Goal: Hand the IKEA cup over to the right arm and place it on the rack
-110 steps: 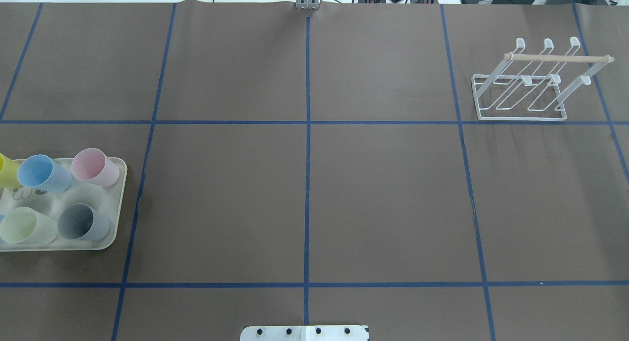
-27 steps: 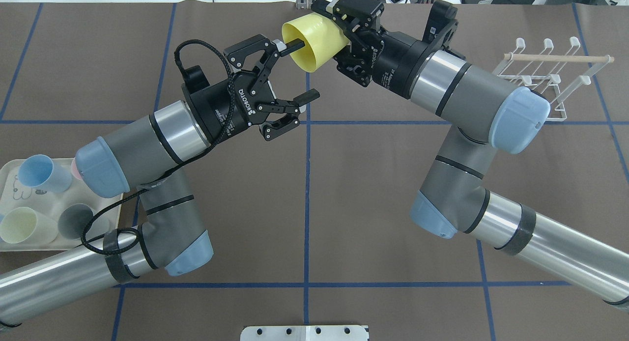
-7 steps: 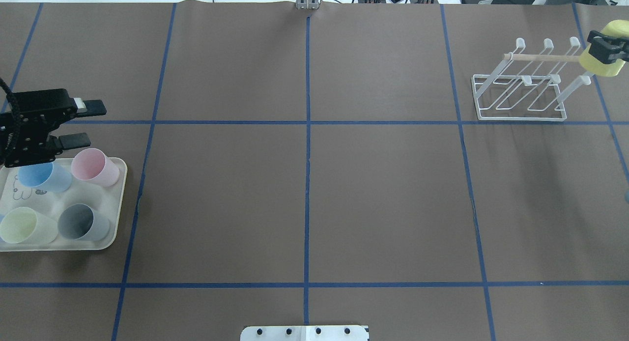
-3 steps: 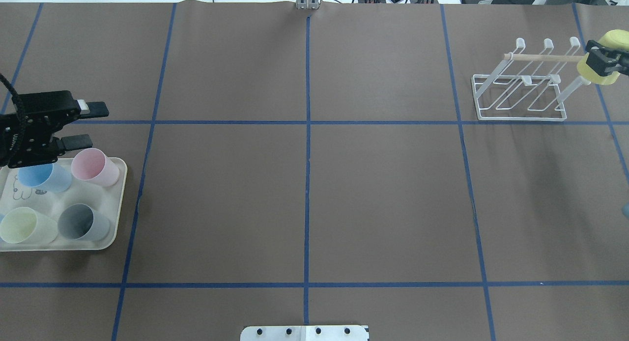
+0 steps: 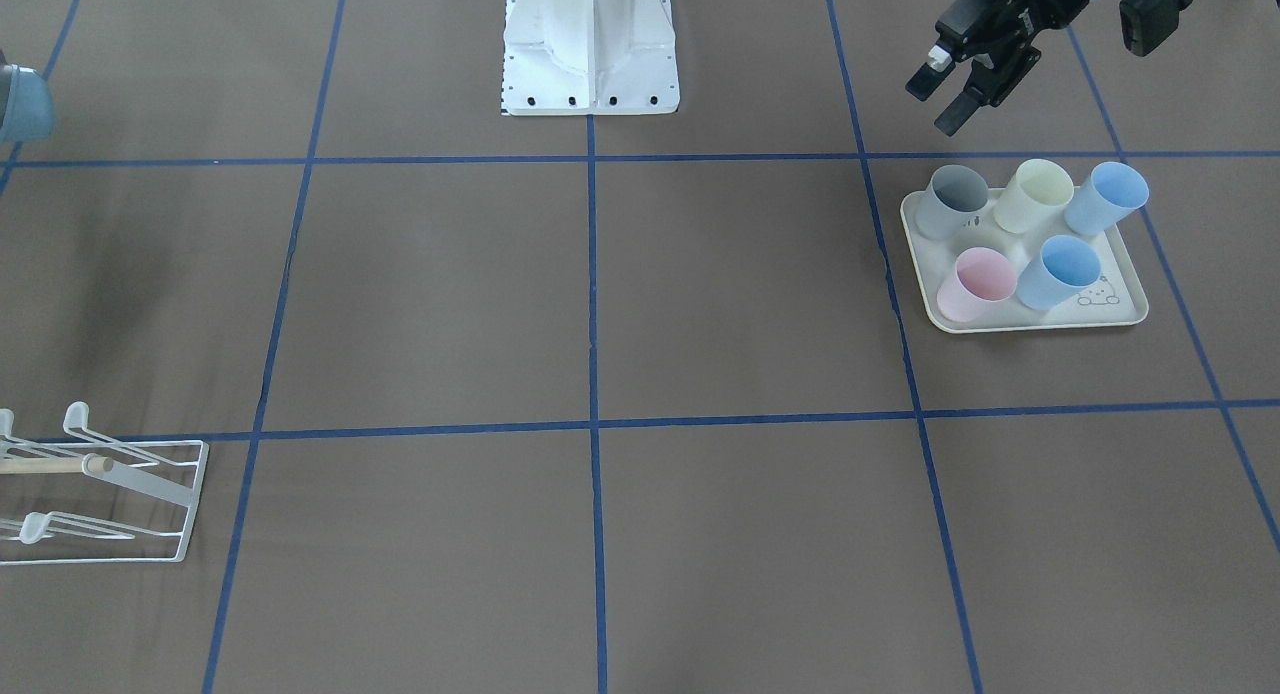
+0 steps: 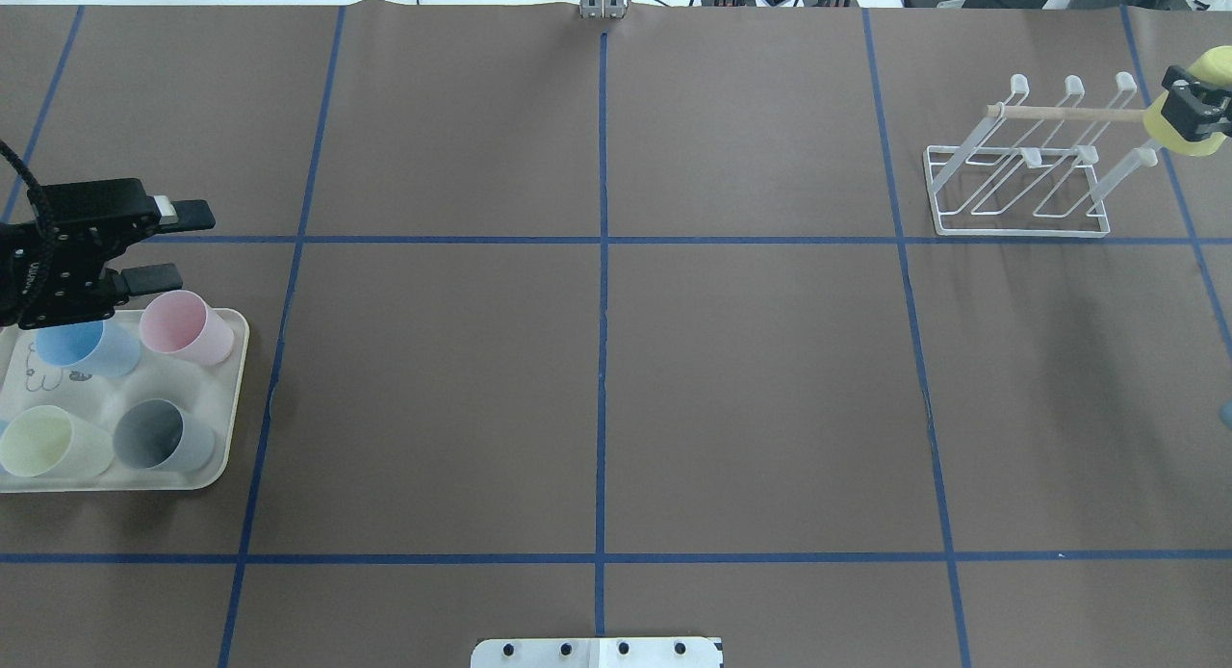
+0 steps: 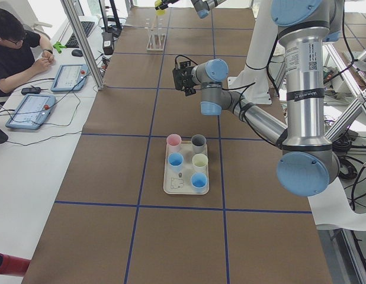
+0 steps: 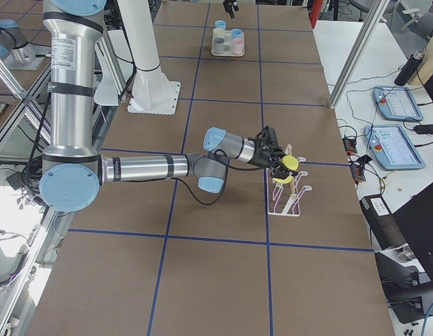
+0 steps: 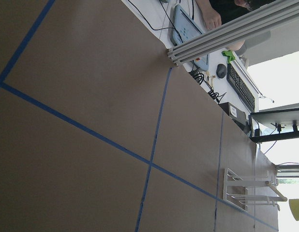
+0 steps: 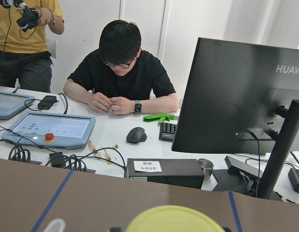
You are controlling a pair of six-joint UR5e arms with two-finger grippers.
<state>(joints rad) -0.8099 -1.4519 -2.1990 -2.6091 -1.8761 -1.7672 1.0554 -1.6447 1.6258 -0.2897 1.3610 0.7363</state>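
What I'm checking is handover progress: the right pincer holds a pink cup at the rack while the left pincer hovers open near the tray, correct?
Wrong colour: the overhead exterior view shows the right pincer holding a yellow cup at the rack. The left pincer does hover open near the tray.

cup [image 10: 176, 220] clipped below; rack [image 5: 150, 484] clipped at left

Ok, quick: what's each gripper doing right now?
Left gripper: open, empty.
Right gripper: shut on the yellow plastic cup.
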